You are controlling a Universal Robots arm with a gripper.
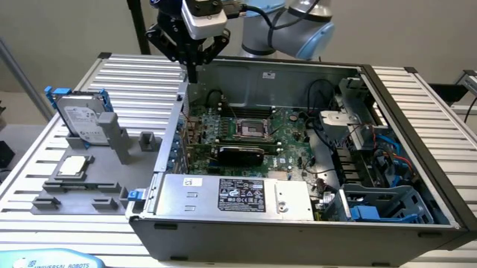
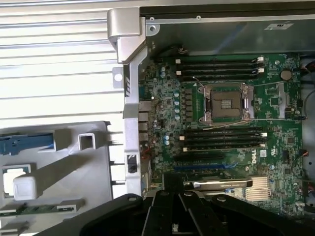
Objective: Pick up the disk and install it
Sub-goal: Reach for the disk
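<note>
Status: hovering gripper [image 1: 192, 79] above the 11 o'clock corner of the open case [image 1: 298, 241] in the exterior view, with fingers [image 1: 191, 68] pressed together, clamping nothing. Seeing disk [image 1: 80, 118] well apart, at 9 o'clock from the case, standing on edge and leaning back in the grey fixture [image 1: 111, 170], probably being propped that way for exposing its blue frame [image 1: 51, 95] to a grab from above. Not yet touching it. Looking down on motherboard [image 2: 170, 93] from the wrist camera.
</note>
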